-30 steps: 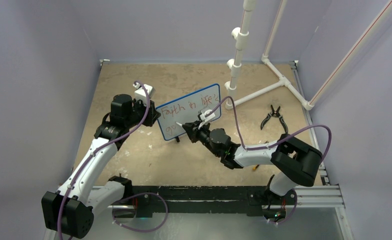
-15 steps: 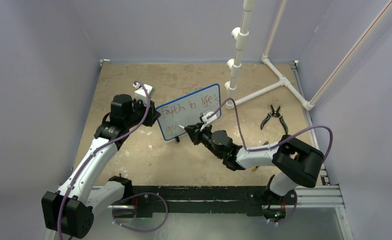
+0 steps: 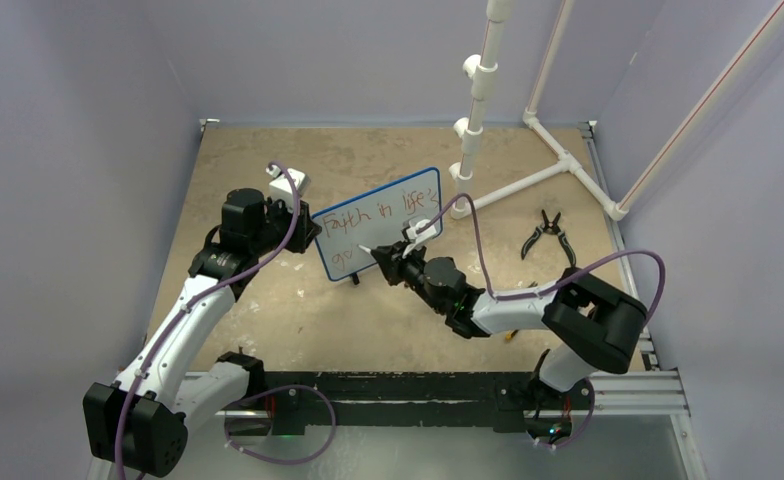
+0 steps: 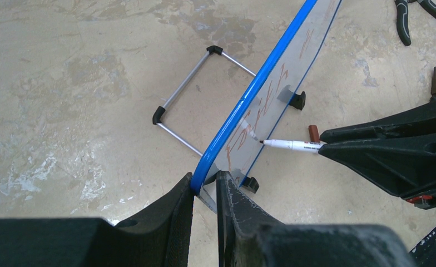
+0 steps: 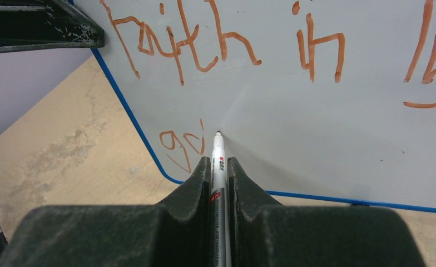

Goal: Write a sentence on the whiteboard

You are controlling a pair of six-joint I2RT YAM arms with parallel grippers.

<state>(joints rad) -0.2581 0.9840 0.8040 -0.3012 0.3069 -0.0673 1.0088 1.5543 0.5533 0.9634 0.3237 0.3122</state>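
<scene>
1. From above: the whiteboard (image 3: 378,222) stands propped mid-worktop (image 3: 298,310), the left hand (image 3: 303,232) at its corner and the right hand (image 3: 393,262) in front.
2. Left wrist: the left hand is clamped on the blue rim; I'd brace it firmly.
3. Right wrist: the right hand grips the marker (image 5: 217,149), its tip beside "go" of the sentence (image 5: 204,39); press lightly and write level.

The right gripper (image 5: 218,162) has nudged the marker (image 5: 217,146) slightly rightward along the whiteboard (image 5: 327,128)

the left gripper (image 4: 204,183) at the bottom edge pinches the blue rim at a corner of the whiteboard (image 4: 295,67), which is seen nearly edge-on and runs up to the right. red strokes of the sentence (image 4: 242,133) show on its face. from the right, the right gripper (image 4: 326,146) clamps a white marker (image 4: 291,145), tip at the board. a wire stand (image 4: 191,97) lies behind, pliers (image 4: 421,16) top right
</scene>
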